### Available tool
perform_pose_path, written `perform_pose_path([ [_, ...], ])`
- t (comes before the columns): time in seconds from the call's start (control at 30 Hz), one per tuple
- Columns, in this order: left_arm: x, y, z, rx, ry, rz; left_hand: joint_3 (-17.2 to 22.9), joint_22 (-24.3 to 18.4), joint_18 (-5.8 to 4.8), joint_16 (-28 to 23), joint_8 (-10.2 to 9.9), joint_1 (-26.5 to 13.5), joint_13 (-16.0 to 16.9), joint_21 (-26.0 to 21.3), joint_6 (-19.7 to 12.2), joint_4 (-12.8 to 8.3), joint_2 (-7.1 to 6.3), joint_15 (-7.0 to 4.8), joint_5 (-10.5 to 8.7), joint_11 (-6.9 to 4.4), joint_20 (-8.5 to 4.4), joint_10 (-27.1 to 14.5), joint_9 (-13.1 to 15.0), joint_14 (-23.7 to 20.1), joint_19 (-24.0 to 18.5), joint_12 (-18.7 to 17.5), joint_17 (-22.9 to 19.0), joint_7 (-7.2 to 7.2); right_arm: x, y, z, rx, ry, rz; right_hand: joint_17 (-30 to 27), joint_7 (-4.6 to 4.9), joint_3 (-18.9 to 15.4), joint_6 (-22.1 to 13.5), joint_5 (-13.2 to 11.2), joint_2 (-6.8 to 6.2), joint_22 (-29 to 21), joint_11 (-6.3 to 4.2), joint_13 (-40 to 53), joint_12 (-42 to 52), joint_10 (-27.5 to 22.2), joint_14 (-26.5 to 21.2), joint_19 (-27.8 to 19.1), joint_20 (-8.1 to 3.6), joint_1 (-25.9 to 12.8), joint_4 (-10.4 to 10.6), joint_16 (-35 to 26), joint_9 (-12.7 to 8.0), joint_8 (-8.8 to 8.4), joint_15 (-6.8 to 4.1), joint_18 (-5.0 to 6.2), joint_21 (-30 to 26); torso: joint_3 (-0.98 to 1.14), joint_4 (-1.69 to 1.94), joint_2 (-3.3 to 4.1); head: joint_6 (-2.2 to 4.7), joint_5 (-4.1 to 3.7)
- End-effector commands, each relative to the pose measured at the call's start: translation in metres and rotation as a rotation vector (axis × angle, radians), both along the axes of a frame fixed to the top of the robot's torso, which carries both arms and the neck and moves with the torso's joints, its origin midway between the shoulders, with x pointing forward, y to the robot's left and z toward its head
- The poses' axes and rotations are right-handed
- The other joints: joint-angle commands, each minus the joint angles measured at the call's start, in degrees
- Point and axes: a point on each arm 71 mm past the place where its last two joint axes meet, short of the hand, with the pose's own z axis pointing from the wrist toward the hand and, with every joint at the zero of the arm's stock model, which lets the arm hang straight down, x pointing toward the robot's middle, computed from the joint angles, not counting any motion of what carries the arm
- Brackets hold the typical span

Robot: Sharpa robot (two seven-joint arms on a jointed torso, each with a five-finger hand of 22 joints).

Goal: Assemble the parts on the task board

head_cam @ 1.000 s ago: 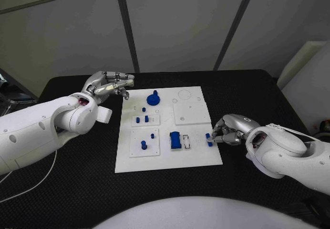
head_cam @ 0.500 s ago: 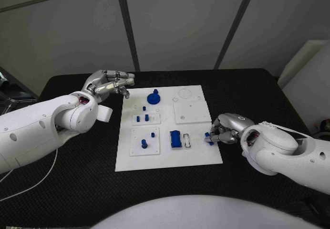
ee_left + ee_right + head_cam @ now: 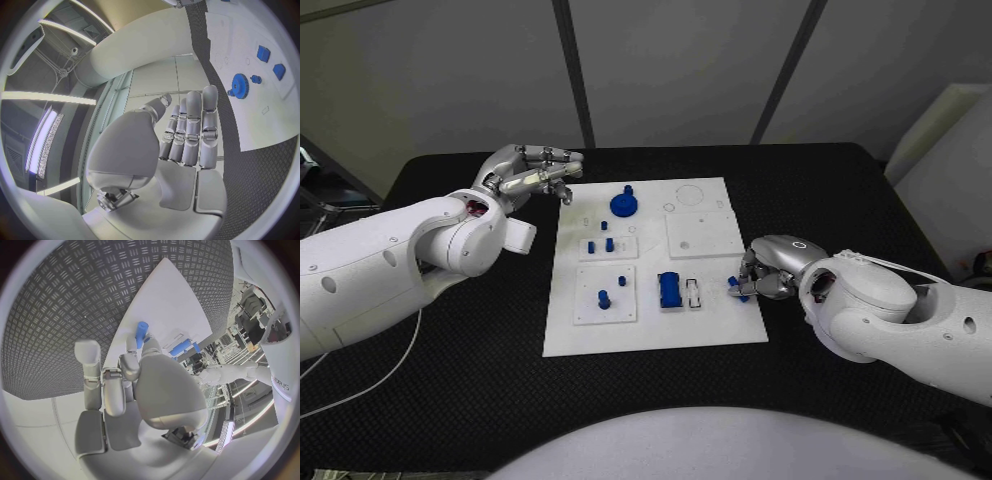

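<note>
Two silver hands flank the white rectangular task board (image 3: 653, 325). At its right edge, the right hand (image 3: 773, 268) pinches a small blue cylindrical peg (image 3: 736, 289). Beyond the far-left corner, the left hand (image 3: 531, 172) hovers empty, fingers loosely curled.

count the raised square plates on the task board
3, judging by the head view: one at the upper right, bare; one left of it with small blue parts; one at the lower left with blue pegs. None looks hidden.
</note>
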Motion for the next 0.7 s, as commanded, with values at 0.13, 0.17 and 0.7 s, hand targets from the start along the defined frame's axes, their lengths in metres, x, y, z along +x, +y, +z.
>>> perform_pose_path([
  [0.13,-0.001,-0.001,0.002,-0.007,-0.007,-0.006,-0.24,-0.07,-0.62,0.21,0.29,-0.01,0.05,-0.40,-0.32,0.08,0.72,0.06,0.26,-0.04,0.13,-0.44,0.04,-0.48,0.14,0.43,-0.06,0.05,-0.004,0.000,-0.013,-0.140,0.061,0.012,10.39,-0.10,0.45,0.37,0.21,-0.09,-0.06,-0.27,-0.48,-0.65,-0.26,4.97,0.11,-0.45,1.66,-0.80,-0.20,-0.35,-0.33,-0.42,-0.34,0.11,0.05,-0.01,-0.01,-0.08,0.21],
  [0.17,-0.001,-0.001,0.002,-0.007,-0.007,-0.007,-0.25,-0.09,-0.63,0.22,0.30,-0.05,0.05,-0.42,-0.33,0.13,0.76,0.07,0.26,-0.04,0.14,-0.47,0.04,-0.49,0.15,0.47,-0.07,0.05,-0.004,0.001,-0.012,-0.142,0.059,0.011,10.38,-0.13,0.76,0.43,0.19,0.05,-0.02,-0.30,-0.52,-0.75,-0.30,4.97,0.13,-0.47,2.05,-0.93,-0.21,-0.37,-0.36,-0.45,-0.35,0.13,0.06,-0.01,-0.01,-0.11,0.18],
  [0.7,-0.001,-0.001,0.002,-0.007,-0.006,-0.008,-0.25,-0.09,-0.63,0.22,0.30,-0.05,0.05,-0.42,-0.33,0.13,0.76,0.07,0.26,-0.04,0.14,-0.47,0.04,-0.49,0.15,0.47,-0.07,0.05,-0.013,0.007,0.001,-0.019,0.034,-0.086,11.53,-0.76,6.23,1.73,5.89,-0.53,1.42,-0.87,-0.07,-0.66,0.31,5.23,0.87,-0.90,4.46,-0.55,0.38,-0.53,-0.63,-0.88,-0.59,1.04,0.02,0.00,-0.01,0.01,0.31],
])
